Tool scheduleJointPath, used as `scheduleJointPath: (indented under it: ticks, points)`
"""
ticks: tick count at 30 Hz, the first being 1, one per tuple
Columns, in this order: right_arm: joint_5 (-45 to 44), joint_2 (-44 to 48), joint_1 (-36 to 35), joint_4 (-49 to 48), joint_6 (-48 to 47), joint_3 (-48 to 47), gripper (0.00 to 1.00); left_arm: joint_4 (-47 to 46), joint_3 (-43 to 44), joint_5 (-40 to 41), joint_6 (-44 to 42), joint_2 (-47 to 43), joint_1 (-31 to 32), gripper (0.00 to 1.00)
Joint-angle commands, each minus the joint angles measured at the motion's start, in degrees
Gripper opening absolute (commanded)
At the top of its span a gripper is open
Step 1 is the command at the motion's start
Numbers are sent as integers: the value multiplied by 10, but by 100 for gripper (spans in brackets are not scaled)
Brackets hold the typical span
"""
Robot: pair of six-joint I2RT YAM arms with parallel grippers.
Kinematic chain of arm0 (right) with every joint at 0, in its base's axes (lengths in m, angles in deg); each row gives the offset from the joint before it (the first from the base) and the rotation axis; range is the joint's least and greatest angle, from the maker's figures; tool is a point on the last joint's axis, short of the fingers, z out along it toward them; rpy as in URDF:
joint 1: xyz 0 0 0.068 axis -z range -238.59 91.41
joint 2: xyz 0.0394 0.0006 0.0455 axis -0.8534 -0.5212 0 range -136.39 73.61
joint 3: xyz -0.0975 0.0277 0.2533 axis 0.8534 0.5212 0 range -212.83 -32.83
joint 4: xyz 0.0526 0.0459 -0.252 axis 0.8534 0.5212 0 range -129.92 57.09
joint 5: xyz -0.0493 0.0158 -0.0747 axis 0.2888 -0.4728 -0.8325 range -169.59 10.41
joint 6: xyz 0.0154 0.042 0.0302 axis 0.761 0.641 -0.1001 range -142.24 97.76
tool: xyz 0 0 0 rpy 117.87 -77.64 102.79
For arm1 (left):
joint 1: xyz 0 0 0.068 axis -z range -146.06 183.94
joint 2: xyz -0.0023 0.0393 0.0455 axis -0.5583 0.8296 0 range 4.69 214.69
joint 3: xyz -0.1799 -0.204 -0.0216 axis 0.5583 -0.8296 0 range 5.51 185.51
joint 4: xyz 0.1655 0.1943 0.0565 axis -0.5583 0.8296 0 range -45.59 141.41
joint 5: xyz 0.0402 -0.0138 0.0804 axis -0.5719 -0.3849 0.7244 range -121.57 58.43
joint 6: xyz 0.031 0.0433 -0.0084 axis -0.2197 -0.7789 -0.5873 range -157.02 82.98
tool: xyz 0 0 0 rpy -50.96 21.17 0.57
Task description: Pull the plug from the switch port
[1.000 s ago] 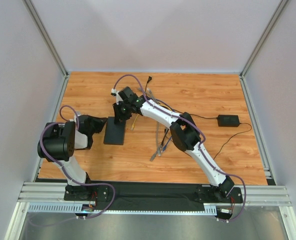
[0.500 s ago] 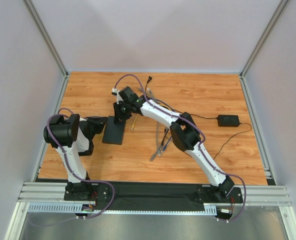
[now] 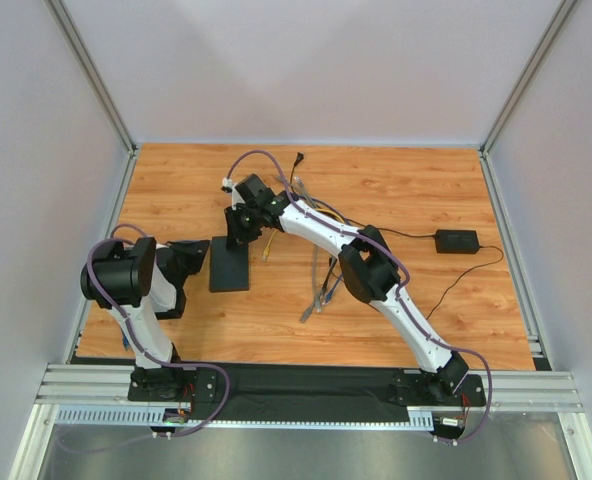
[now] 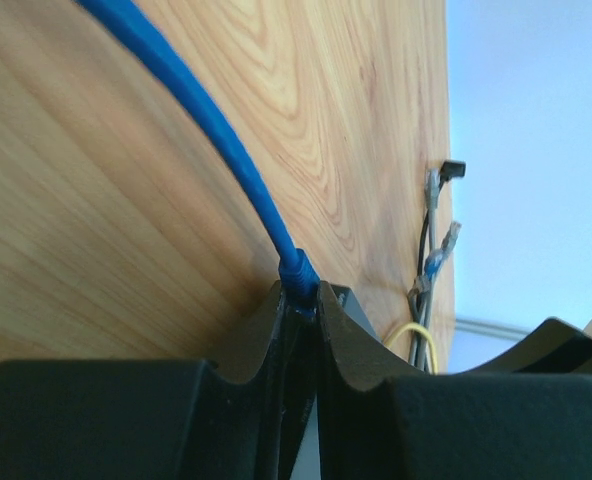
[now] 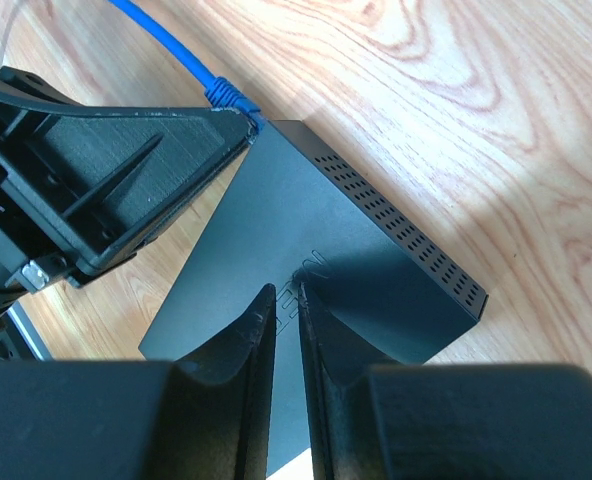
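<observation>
Since a second ago, my left arm has raised and re-settled its elbow while its wrist stayed by the box. My right arm has held its pose, and the box lies almost where it was.

Top external: the switch box (image 3: 230,272) lies flat on the wooden table (image 3: 406,320), left of centre. My left gripper (image 3: 200,254) meets its left edge near the far corner. My right gripper (image 3: 239,232) comes down on its far end. Loose cables (image 3: 321,285) trail just right of the box. A small adapter brick (image 3: 456,241) sits well apart to the right.

Left wrist: both fingers (image 4: 341,330) are closed onto the blue plug (image 4: 297,272). Its boot sticks out just past the tips. The blue cable (image 4: 196,110) arcs away over the wood. The switch port itself is hidden behind plug and fingers. Beyond lie loose connector ends and a yellow cable (image 4: 422,338).

Right wrist: my fingers are drawn nearly together, with a thin slit between them and nothing in it. Their tips rest on the box's matte top face near the printed lettering. A row of vent holes runs along the box's side wall. At the box's far corner the plug is seated in the edge, and my left gripper is clamped around it.
</observation>
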Motion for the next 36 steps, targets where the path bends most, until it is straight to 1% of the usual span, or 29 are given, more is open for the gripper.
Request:
scheduleJointPath:
  ticks: [1,2,4,5,7,8,12,13,15,16,17,18,19,20,21,22,24,25,26,27,28,29,30,31,32,33,34,35,36]
  points:
    - [-75,-51,14,90,-19,13,18,-110,-14,49,8,32,-31,0]
    - [-75,-51,14,90,-18,13,18,-138,-13,44,15,61,-34,0]
    - [-76,-51,14,90,-14,13,18,-166,-14,36,25,84,-36,0]
    - [-76,-51,15,90,-11,13,18,-156,-17,39,21,76,-37,0]
    - [-75,-51,15,88,-10,13,18,-120,-21,58,10,52,-30,0]
    - [-73,-53,15,87,-8,12,18,-83,-22,63,5,24,-29,0]
    - [-68,-53,15,86,-9,10,18,-43,-19,63,-23,-28,-30,0]
    - [-67,-56,15,86,-9,8,18,-35,-17,63,-37,-53,-32,0]
    - [-60,-57,15,86,-15,5,18,15,-7,43,-57,-90,-31,0]
    - [-56,-52,15,80,-19,6,19,47,2,30,-70,-114,-31,0]
    - [-51,-49,15,75,-21,7,20,131,22,22,-110,-172,-22,0]
    - [-48,-44,15,71,-25,15,22,181,34,22,-132,-206,-16,0]
    - [-44,-29,16,54,-26,22,24,237,50,24,-162,-274,-9,0]
    - [-33,-18,20,40,-25,34,25,368,92,35,-209,-307,11,0]
    - [7,5,29,7,-15,56,28,421,110,44,-232,-338,20,0]
    - [25,20,36,-10,-9,68,29,491,124,44,-247,-382,27,0]
    - [54,65,57,-41,-1,98,33,567,173,14,-260,-412,32,0]
    - [59,81,66,-43,-1,106,34,636,213,-5,-266,-426,32,0]
    - [66,100,76,-45,-1,115,35,664,231,-33,-280,-430,35,0]
    - [71,144,98,-53,-1,146,37,704,245,-38,-285,-441,42,0]
    - [70,171,109,-58,0,167,37,709,271,-67,-294,-442,50,0]
    - [54,201,121,-65,-1,202,38,737,289,-87,-303,-439,60,0]
    - [47,265,143,-92,-6,266,40,777,331,-102,-324,-424,74,0]
    - [37,295,154,-101,-19,300,41,789,353,-119,-340,-413,86,0]
    - [13,321,167,-97,-26,319,42,810,379,-159,-355,-397,99,0]
    - [3,364,196,-91,-34,336,43,832,404,-167,-383,-368,115,0]
    - [-7,383,212,-81,-48,367,43,854,446,-183,-395,-352,156,0]
    - [-27,399,227,-73,-55,382,43,869,469,-190,-404,-335,172,0]
    - [-35,431,259,-66,-61,400,44,882,486,-195,-408,-306,191,0]
